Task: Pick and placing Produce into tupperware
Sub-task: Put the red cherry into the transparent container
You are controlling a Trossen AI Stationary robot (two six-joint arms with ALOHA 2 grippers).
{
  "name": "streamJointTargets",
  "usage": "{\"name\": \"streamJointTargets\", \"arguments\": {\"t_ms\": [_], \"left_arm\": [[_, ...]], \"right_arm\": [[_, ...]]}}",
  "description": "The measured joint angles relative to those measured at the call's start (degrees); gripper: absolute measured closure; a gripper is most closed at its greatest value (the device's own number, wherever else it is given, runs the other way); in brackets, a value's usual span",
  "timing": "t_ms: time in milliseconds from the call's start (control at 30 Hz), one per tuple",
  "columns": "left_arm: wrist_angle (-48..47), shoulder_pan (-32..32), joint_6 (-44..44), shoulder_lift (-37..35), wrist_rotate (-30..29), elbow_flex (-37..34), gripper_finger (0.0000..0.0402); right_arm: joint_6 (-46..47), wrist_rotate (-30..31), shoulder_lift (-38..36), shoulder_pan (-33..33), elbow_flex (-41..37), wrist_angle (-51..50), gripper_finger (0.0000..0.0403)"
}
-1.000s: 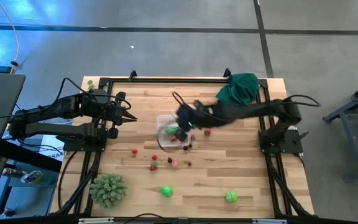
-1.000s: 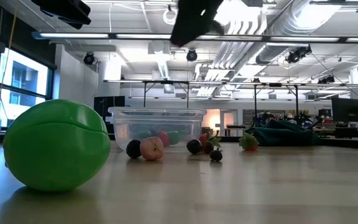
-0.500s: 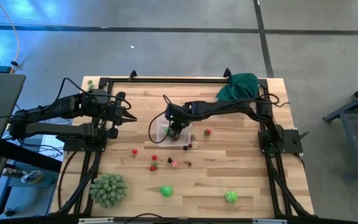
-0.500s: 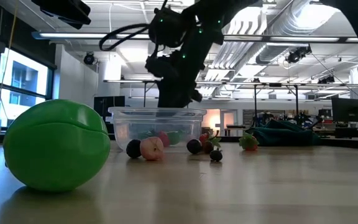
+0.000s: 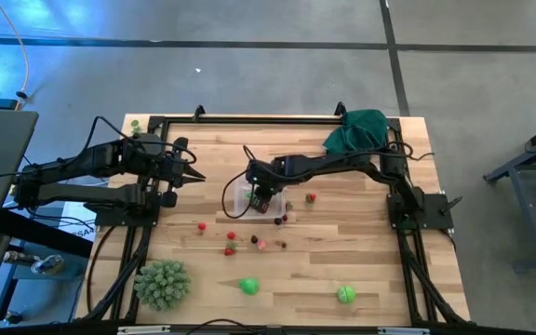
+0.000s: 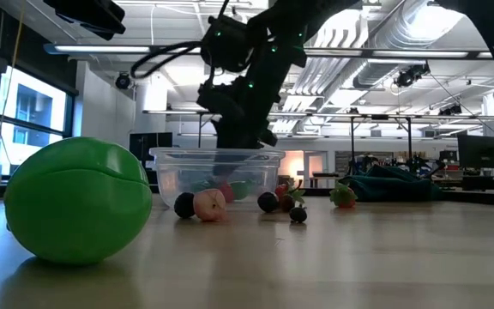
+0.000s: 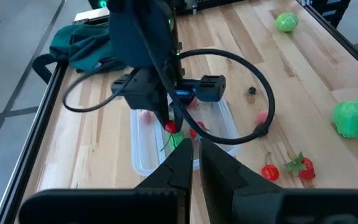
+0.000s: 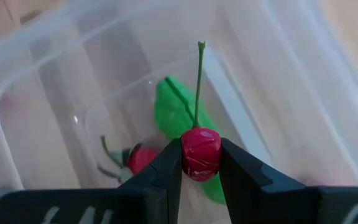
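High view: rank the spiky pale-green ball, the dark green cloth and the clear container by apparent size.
1. Dark green cloth
2. Spiky pale-green ball, only slightly smaller
3. Clear container, partly covered by the right arm, so its size is less sure

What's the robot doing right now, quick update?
Right pincer shut on red cherry, over the tupperware. Left pincer shut, waiting at table's left side. Nothing blocking.

- The right arm is stretched from the right-centre of the high view to the frame's middle; its wrist is bent downward
- The right gripper (image 8: 201, 163) is pointed down at centre frame; its fingers (image 8: 166, 171) are pressed against a small red piece from both sides
- The left arm is folded at the left-centre; the left gripper (image 5: 194, 177) is closed, its tips aimed right
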Motion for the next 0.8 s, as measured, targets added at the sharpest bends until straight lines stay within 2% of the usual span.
{"name": "streamJointTargets", "arguments": {"t_ms": [467,800], "left_arm": [[-0.02,-0.02,0.0,0.01,0.02,0.0,0.0383],[-0.02,-0.01,0.0,0.0,0.01,0.0,0.0383]], "right_arm": [[0.66,1.99,0.06,-2.36,0.08,0.23,0.0323],[1.97,0.12,0.07,-2.78,0.08,-0.6,0.0323]]}}
